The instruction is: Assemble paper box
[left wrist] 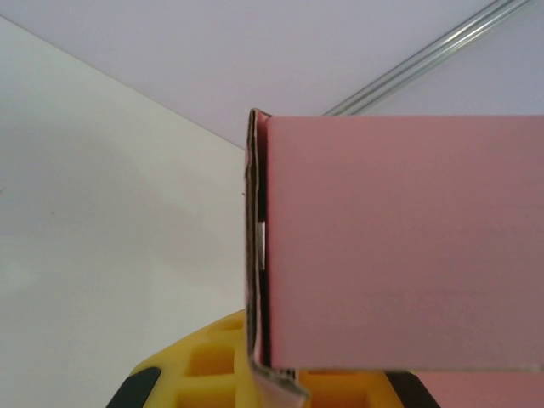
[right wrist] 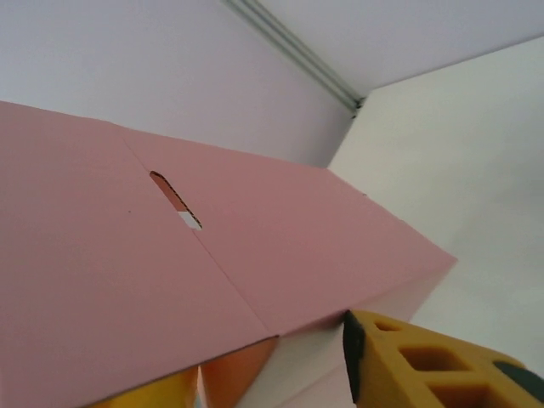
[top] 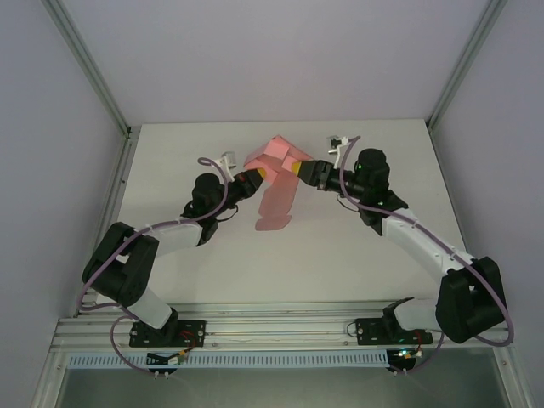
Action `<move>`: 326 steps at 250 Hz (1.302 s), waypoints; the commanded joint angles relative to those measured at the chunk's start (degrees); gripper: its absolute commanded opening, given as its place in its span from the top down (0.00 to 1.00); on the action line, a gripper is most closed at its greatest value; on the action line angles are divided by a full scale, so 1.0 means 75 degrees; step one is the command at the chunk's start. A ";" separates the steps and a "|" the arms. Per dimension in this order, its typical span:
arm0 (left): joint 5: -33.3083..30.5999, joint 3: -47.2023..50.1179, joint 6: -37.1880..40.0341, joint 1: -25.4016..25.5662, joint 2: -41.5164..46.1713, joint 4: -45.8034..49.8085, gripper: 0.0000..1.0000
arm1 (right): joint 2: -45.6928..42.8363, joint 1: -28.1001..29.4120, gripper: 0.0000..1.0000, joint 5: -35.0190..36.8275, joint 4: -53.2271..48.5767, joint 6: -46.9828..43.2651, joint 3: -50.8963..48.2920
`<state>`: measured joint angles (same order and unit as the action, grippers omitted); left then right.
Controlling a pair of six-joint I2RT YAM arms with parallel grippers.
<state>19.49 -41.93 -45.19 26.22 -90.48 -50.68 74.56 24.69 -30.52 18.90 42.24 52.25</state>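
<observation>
Half-folded paper box [top: 276, 166] of thin, matte pink card, held over the table's [top: 357, 255] far middle.
The left tool [top: 256, 175] pinches tight on its creased edge. The right tool [top: 298, 168] stands partly apart against a panel with a cut slot. The table is smooth and white, the walls pale grey, with aluminium rails [top: 89, 72] in the corners.

paper box [top: 274, 158] — pink | left claw [top: 258, 175] — yellow | table [top: 340, 255] — white
</observation>
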 commanded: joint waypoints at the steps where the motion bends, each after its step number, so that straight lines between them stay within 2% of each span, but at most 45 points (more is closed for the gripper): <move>1: 0.0260 -0.0186 0.0217 0.0067 0.0242 -0.0388 1.00 | -0.0168 0.0246 0.59 0.1936 -0.1738 -0.0894 0.0196; 35: 0.0191 -0.0128 0.0566 0.0114 0.0415 -0.0330 1.00 | 0.0013 0.0324 0.66 0.2164 -0.2390 -0.1000 0.0363; 72: 0.0065 -0.0130 0.0824 0.0114 0.0613 0.0045 1.00 | -0.0085 0.0329 0.66 0.2336 -0.2525 -0.1048 0.0346; 109: -0.0398 -0.0106 0.1173 0.0101 0.0857 0.0830 1.00 | -0.0718 0.0318 0.48 0.2418 -0.2849 -0.1787 0.0230; 130: -0.0606 -0.0253 0.1556 0.0102 0.0904 0.1595 1.00 | -0.1222 0.0186 0.44 0.2423 -0.3724 -0.2316 0.0325; 147: -0.0621 -0.0291 0.1893 0.0091 0.0874 0.1914 1.00 | -0.1759 0.0008 0.34 0.2323 -0.4338 -0.2669 0.0350; 165: -0.0621 -0.0267 0.2157 0.0047 0.0825 0.2152 1.00 | -0.2413 -0.0209 0.33 0.2010 -0.4764 -0.3109 0.0244; 200: -0.0506 -0.0222 0.2664 0.0014 0.0819 0.2385 1.00 | -0.3667 -0.0664 0.25 0.2147 -0.5425 -0.3838 0.0022; 219: -0.0331 -0.0224 0.2902 0.0009 0.0819 0.2407 1.00 | -0.4016 -0.1088 0.24 0.2307 -0.5597 -0.4020 0.0043; 259: 0.0370 -0.0243 0.3109 0.0008 0.0848 0.2399 1.00 | -0.3556 -0.1544 0.24 0.1447 -0.6238 -0.4835 0.0712; 270: 0.0574 -0.0244 0.3148 0.0012 0.0855 0.2370 1.00 | -0.3261 -0.1557 0.29 0.1243 -0.6389 -0.5078 0.0973; 297: 0.0912 -0.0280 0.3208 0.0008 0.0894 0.2352 1.00 | -0.2498 -0.1597 0.29 0.0355 -0.7170 -0.6519 0.1566; 311: 0.0989 -0.0345 0.3202 0.0005 0.0906 0.2445 1.00 | -0.2087 -0.1701 0.33 0.0084 -0.7435 -0.6770 0.1829; 326: 0.0960 -0.0462 0.3307 0.0017 0.0885 0.2735 1.00 | -0.1715 -0.1750 0.37 -0.0622 -0.7527 -0.7077 0.2005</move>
<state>23.46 -42.81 -22.59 26.52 -85.23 -32.03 57.58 12.58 -24.32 -31.53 -0.71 63.77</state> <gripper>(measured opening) 0.057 0.665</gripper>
